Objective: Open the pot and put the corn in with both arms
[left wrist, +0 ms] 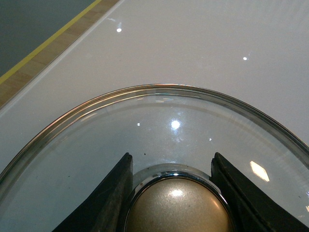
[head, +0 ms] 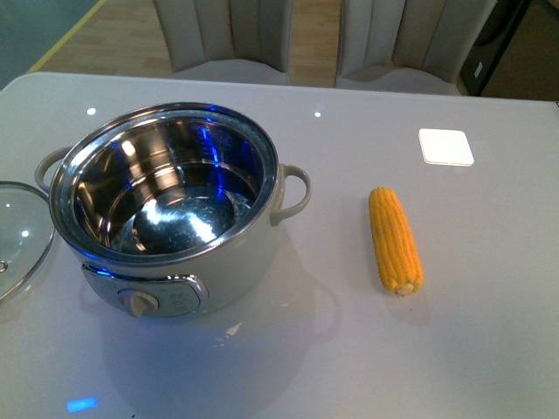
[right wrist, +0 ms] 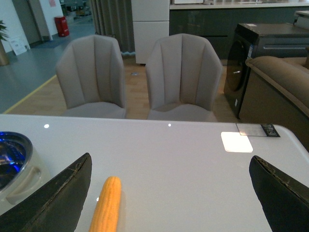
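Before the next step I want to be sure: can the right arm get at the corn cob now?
Probably yes. The right gripper is open and empty, and the corn cob lies alone on the table, apart from the pot, with nothing over it.

There is one table [head: 489, 332]. On it stand one pot [head: 253, 253], one lid [head: 13, 227] and one corn cob [head: 395, 240]. The pot has two handles, one on its left [head: 48, 166] and one on its right [head: 293, 194], and one dial [head: 138, 303]. The lid has one knob [left wrist: 176, 210]. Beyond the table stand two chairs, one [right wrist: 91, 72] beside the other [right wrist: 182, 72]. Two grippers show, the left gripper [left wrist: 171, 155] and the right gripper [right wrist: 169, 157]. Each has two fingers, which makes four fingers: a pair [left wrist: 108, 203] in the left wrist view and a pair [right wrist: 58, 198] in the right wrist view.
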